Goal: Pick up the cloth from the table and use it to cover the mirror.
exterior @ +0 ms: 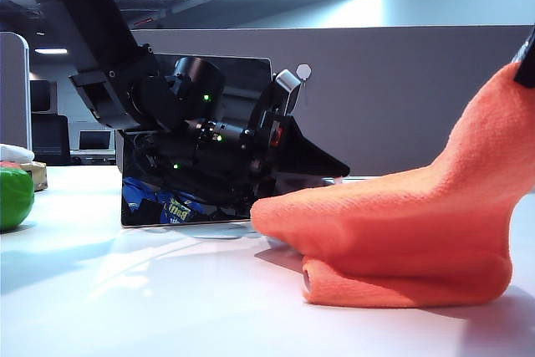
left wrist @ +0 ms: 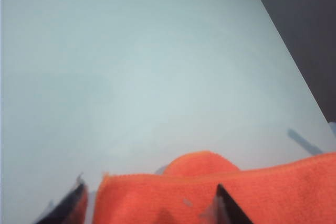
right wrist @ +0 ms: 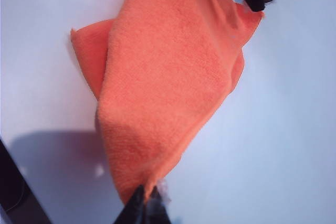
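Pincer of the right arm (right wrist: pixel 146 203) is clenched on one corner of the cloth (right wrist: pixel 168 82), its two dark fingertips pinched together on the orange fabric. In the exterior view that corner rises toward the upper right edge of the picture, where only a sliver of the right arm shows, while the rest of the cloth (exterior: pixel 393 232) sags down from it and lies folded over itself on the white counter (exterior: pixel 150 307).

The left pincer (left wrist: pixel 149 203) is released: its two dark fingers (left wrist: pixel 228 208) stand apart, one on each side of the cloth's near hem (left wrist: pixel 210 192), with the fabric lying between them. Whether the fingers touch the cloth cannot be told. In the exterior view the left arm reaches down from the upper left, and its pincer (exterior: pixel 322 160) points at the left end of the cloth, just above the counter.

The mirror (exterior: pixel 196 198) stands upright on the counter behind the left arm, which hides much of it. Its lower edge sits just left of the cloth. A green round object (exterior: pixel 15 196) rests at the far left edge.
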`<state>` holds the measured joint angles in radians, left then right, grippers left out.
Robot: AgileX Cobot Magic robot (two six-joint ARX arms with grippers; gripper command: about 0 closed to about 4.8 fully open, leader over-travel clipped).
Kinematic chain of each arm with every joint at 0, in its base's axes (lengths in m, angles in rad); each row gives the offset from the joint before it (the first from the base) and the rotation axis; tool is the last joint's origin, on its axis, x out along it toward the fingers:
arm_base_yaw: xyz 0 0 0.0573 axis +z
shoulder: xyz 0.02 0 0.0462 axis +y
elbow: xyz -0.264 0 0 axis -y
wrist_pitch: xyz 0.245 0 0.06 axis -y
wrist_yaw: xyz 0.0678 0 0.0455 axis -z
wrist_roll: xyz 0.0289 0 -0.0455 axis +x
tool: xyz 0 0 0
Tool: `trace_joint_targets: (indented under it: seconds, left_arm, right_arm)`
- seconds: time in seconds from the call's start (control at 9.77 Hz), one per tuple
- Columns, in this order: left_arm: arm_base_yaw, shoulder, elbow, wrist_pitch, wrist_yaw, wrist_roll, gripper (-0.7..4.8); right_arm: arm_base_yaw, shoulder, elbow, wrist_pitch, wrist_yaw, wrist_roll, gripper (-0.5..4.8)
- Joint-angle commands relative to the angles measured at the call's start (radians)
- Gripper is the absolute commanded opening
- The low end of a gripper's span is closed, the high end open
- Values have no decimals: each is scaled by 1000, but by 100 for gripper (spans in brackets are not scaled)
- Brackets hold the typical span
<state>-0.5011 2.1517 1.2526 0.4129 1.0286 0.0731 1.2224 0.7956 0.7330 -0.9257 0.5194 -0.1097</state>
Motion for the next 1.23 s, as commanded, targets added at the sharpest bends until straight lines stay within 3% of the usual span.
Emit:
trace_joint_targets:
  seconds: [0.1, 0.72, 1.02, 1.23]
  left_arm:
    - [-3, -5, 2, 2, 37, -2, 312]
    - [-16, -5, 2, -16, 76, -2, 310]
    - [-22, -5, 6, -14, -23, 5, 312]
    - [-53, -5, 6, -8, -69, 11, 347]
  right_arm:
    - [1, -3, 3, 11, 3, 6, -1]
    - [-2, -3, -10, 15, 6, 5, -1]
    - [-1, -5, -10, -29, 2, 32, -1]
    - [-1, -87, -10, -57, 6, 44, -2]
